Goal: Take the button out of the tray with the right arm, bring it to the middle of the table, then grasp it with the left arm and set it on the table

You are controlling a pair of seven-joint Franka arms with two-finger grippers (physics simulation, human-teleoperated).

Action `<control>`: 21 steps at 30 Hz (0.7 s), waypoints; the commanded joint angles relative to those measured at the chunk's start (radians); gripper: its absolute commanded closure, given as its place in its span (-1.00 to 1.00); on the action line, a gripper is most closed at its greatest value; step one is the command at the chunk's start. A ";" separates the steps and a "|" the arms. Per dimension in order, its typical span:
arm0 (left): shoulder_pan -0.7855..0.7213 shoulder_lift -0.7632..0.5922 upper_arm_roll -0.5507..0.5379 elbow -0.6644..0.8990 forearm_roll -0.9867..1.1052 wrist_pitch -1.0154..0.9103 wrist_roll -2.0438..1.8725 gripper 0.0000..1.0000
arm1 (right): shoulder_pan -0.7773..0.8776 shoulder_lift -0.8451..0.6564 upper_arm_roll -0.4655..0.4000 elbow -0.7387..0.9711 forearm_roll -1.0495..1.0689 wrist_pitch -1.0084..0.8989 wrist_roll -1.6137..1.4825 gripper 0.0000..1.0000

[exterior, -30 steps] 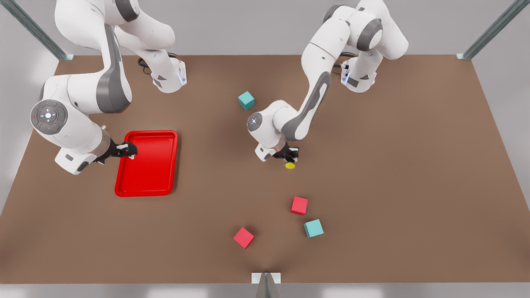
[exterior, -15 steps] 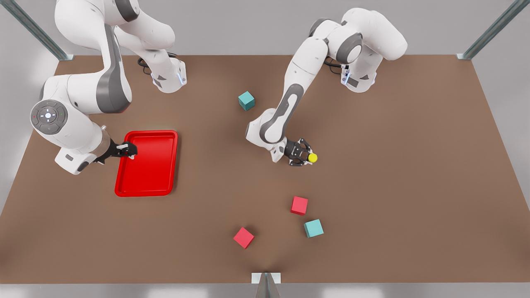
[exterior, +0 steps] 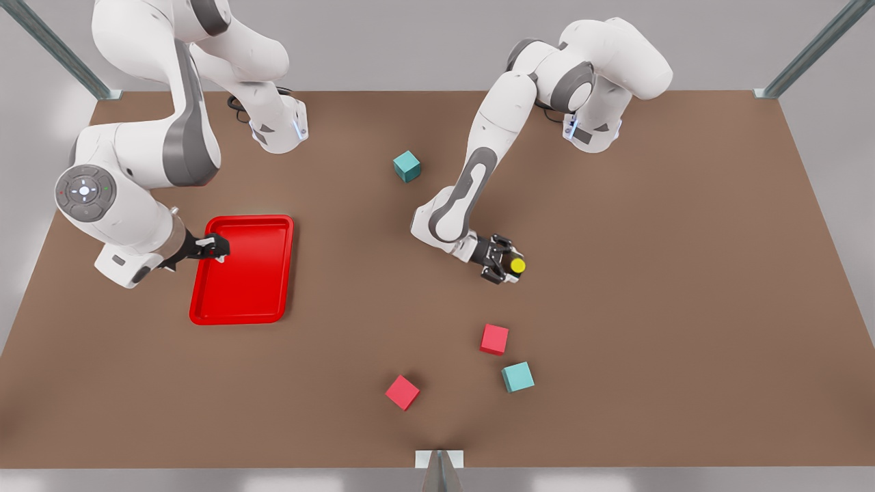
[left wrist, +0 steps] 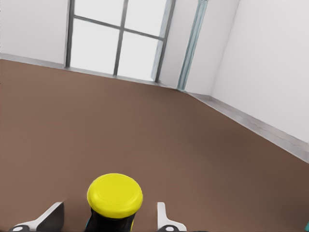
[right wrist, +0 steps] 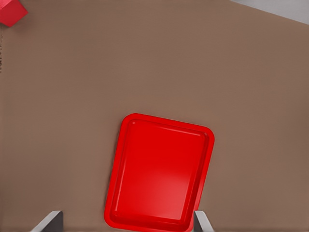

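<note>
Two white arms share the brown table (exterior: 683, 287), and the red tray (exterior: 249, 270) near the front view's left lies empty. Above the tray's edge hangs the right gripper (exterior: 212, 247), fingers spread wide with nothing between them; that arm waits. Mid-table, the left gripper (exterior: 504, 268) is open around the button's dark body, the yellow cap poking out past the fingertips (left wrist: 163, 215) in the left wrist view. Judging by its look, the button is tiny, light and rigid, with a smooth rounded cap likely to slip, so the flat boxy sides are the place to hold. Compared with half a second ago, the left gripper and button have shifted slightly toward the near edge, while the right arm has barely stirred.
</note>
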 commanded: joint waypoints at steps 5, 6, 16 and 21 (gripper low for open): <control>-0.002 -0.005 0.001 0.000 0.023 -0.003 -0.461 -1.00 | -0.003 -0.001 0.000 0.000 0.000 0.000 -0.001 -1.00; -0.002 -0.005 0.003 0.000 0.027 -0.004 -0.461 -1.00 | -0.003 -0.001 0.000 0.000 0.000 0.000 -0.001 -1.00; -0.003 -0.048 0.003 -0.035 0.070 -0.102 -0.364 -1.00 | -0.004 -0.001 0.000 0.000 0.000 0.000 -0.001 -1.00; -0.003 -0.132 0.004 -0.035 0.078 -0.144 -0.180 -1.00 | -0.004 -0.001 0.000 0.000 0.000 0.000 -0.001 -1.00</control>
